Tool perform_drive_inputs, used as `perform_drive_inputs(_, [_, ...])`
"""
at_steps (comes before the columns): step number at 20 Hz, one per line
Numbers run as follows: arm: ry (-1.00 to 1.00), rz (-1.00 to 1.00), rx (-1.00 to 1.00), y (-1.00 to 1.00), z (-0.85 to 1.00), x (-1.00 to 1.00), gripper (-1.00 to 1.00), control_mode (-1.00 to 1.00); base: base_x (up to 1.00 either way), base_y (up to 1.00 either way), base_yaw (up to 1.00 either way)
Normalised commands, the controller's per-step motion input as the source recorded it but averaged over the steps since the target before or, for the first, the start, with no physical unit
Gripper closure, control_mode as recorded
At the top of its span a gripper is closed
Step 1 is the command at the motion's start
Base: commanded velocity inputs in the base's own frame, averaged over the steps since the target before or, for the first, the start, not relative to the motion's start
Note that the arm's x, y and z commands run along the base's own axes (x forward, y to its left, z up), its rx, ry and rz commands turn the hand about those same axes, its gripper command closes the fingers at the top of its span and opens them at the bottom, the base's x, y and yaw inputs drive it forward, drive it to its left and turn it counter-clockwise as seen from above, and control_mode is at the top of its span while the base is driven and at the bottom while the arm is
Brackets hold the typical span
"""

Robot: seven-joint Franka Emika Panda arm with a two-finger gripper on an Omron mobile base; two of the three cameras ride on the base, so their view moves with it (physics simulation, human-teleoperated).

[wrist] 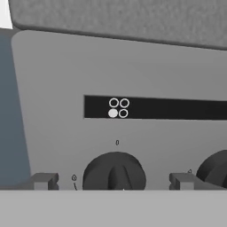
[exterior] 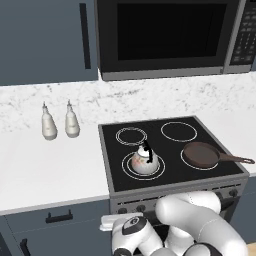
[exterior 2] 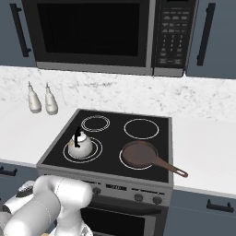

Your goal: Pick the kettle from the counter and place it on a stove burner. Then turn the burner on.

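While both base views give you the white bench (exterior: 50,165) and the kettle (exterior: 144,161) sitting on the stove burner (exterior: 143,167) beside the pan (exterior: 201,153), your hand view alone shows the end effector (wrist: 113,182), fingers spread wide and empty, straddling a dark knob (wrist: 114,172).

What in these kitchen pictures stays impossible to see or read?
- Hand view: the dark round knob between the open fingers is cut off below; the small marks around it are too small to read.
- Hand view: a second knob is cut by the right edge.
- Left base view: the white arm hides part of the stove's front panel.
- Left base view: the faint mark on the small silvery kettle is too blurred.
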Motion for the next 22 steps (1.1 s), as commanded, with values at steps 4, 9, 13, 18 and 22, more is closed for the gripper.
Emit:
perform_drive_inputs(4, [0.00, 0.00, 0.00, 0.00, -0.06, 0.07, -1.00, -1.00, 0.00, 0.00, 0.00])
perform_drive_inputs(9, [0.00, 0.00, 0.00, 0.00, -0.01, 0.02, -1.00, -1.00, 0.00, 0.00, 0.00])
perform_drive_inputs(13, [0.00, 0.00, 0.00, 0.00, 0.00, 0.00, 1.00, -1.00, 0.00, 0.00, 0.00])
perform_drive_inputs(18, [0.00, 0.00, 0.00, 0.00, 0.00, 0.00, 1.00, -1.00, 0.00, 0.00, 0.00])
perform_drive_inputs(22, [0.00, 0.00, 0.00, 0.00, 0.00, 0.00, 1.00, -1.00, 0.00, 0.00, 0.00])
